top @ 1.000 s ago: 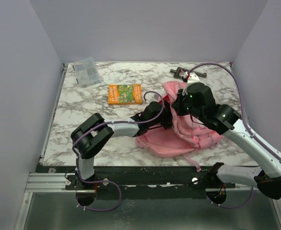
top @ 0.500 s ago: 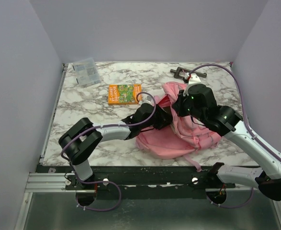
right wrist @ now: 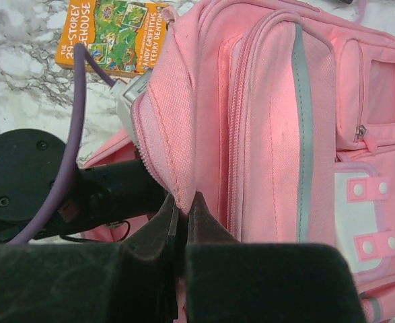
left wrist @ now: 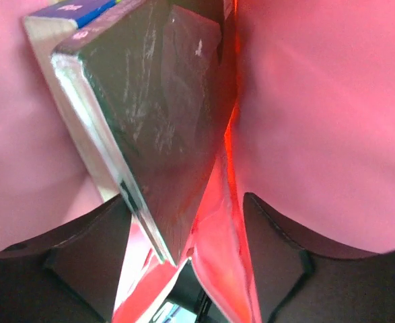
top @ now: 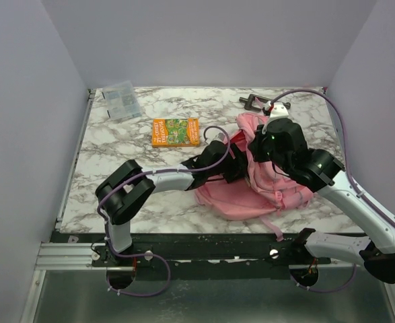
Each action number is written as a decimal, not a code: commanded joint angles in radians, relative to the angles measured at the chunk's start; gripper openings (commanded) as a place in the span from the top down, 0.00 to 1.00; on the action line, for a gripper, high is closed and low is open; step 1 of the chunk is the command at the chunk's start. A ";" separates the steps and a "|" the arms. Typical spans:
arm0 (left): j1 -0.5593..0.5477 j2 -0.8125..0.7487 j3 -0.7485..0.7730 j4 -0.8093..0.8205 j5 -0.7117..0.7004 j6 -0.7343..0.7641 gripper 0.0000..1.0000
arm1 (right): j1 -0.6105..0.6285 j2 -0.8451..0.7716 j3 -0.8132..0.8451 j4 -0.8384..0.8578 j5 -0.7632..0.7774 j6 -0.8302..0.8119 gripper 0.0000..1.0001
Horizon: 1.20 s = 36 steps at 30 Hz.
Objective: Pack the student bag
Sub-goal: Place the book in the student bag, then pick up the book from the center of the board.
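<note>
The pink student bag (top: pixel 268 185) lies at the table's right middle, front pockets up (right wrist: pixel 298 121). My right gripper (right wrist: pixel 182 198) is shut on the zipper edge of its main opening and holds that edge up; it also shows in the top view (top: pixel 259 148). My left gripper (top: pixel 236 158) is reached into that opening from the left. In the left wrist view it (left wrist: pixel 185 202) sits inside pink fabric with a dark-covered book (left wrist: pixel 157 134) and red-lit folds of that fabric between its fingers (left wrist: pixel 83 259).
An orange picture book (top: pixel 175 132) lies on the marble just left of the bag and shows in the right wrist view (right wrist: pixel 113 37). A clear plastic box (top: pixel 121 99) sits at the back left. A black clamp-like tool (top: pixel 261 102) lies at the back, behind the bag.
My left arm drew back to the left, then pushed right again into the bag. The bag and my right gripper shifted slightly right and back.
</note>
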 commanded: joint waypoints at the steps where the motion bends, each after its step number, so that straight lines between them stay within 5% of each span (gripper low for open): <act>1: 0.011 -0.138 -0.060 -0.021 0.055 0.082 0.28 | 0.003 -0.005 0.080 0.058 0.105 -0.022 1.00; 12: 0.166 -0.471 -0.269 -0.127 0.205 0.257 0.23 | 0.002 -0.024 0.032 0.033 0.149 0.001 1.00; 19: 0.380 -0.829 -0.215 -0.461 0.213 0.589 0.12 | 0.002 -0.053 -0.095 0.007 0.124 0.062 0.96; 21: 0.420 -0.883 -0.124 -0.584 0.149 0.709 0.02 | 0.002 -0.064 -0.156 0.022 0.063 0.108 0.91; 29: 0.525 -0.865 0.143 -0.745 0.097 0.998 0.02 | 0.003 -0.023 -0.473 0.269 -0.389 0.290 0.58; 36: 0.563 -0.852 0.040 -0.704 0.050 1.029 0.02 | 0.001 0.073 -0.287 0.162 -0.229 0.211 0.24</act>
